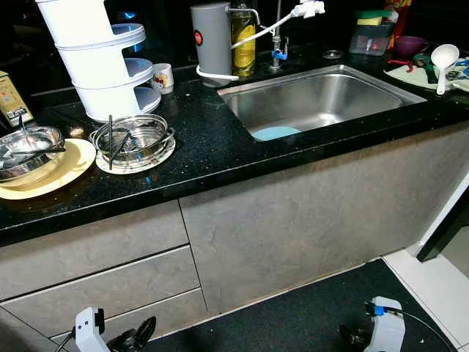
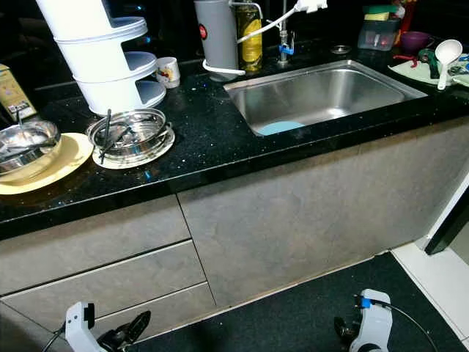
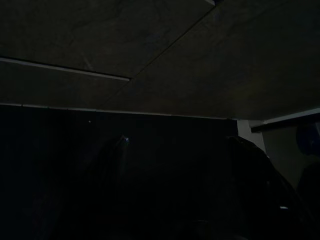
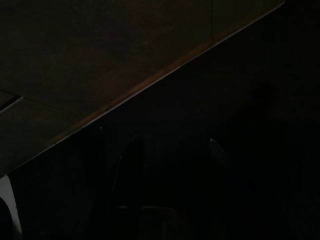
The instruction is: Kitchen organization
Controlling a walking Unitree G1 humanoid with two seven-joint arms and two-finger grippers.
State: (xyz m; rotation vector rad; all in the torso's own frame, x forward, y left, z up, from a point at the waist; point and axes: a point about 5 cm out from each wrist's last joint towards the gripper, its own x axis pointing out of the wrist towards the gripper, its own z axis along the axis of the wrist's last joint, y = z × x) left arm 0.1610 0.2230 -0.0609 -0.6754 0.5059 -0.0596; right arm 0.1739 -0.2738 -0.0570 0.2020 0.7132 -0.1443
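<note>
Kitchen counter (image 1: 220, 147): steel bowl (image 1: 29, 147) on yellow plate (image 1: 55, 180) and strainer (image 1: 135, 136) stacked left of sink (image 1: 315, 99), apparently awaiting sorting; left gripper (image 1: 135, 337) and right gripper (image 1: 355, 336) hang idle, finger state indiscernible.

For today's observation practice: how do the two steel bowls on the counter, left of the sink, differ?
The left steel bowl sits on a yellow plate; the right steel bowl sits on a white plate. The left bowl is cut off by the picture's edge; the right shows whole, with dark sticks across it. Both are shiny, upright, on the black counter.
</note>
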